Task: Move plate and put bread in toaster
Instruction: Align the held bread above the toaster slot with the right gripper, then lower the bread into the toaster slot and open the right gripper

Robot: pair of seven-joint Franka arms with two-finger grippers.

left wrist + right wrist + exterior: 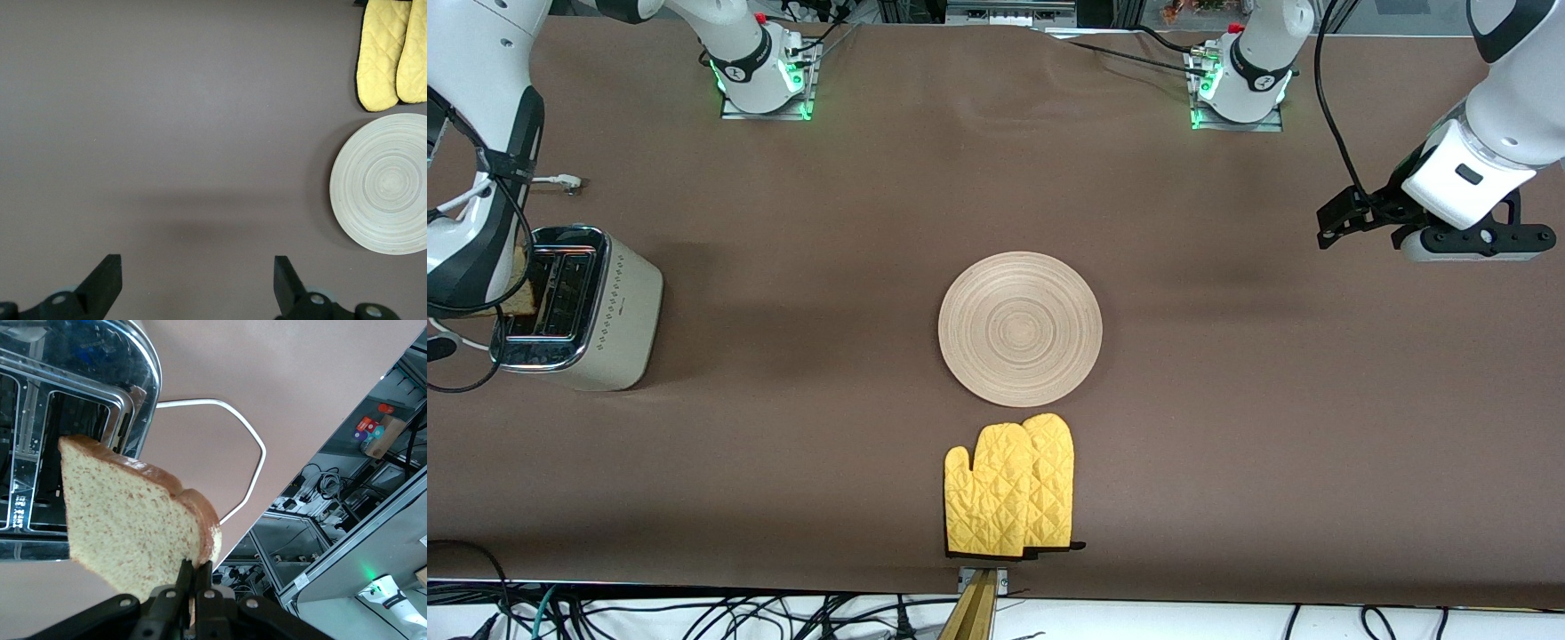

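The toaster (578, 311) slots held nothing. The right gripper (195, 577), fingers clamped on the bread (127, 513), hung over the toaster. The left gripper (193, 283), fingers wide apart, waited empty, well apart from the plate (1020, 328).

Brown-covered counter (1227, 427), evenly lit. Black cables (694, 618) on white floor along its near edge. Metal-framed racks (320, 540) alongside.

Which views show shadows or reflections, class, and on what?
Front view: soft arm shadows darken the table beside the toaster. Left wrist view: a faint shadow lies under the open left gripper. Right wrist view: the toaster's chrome top mirrors the room above the bread.
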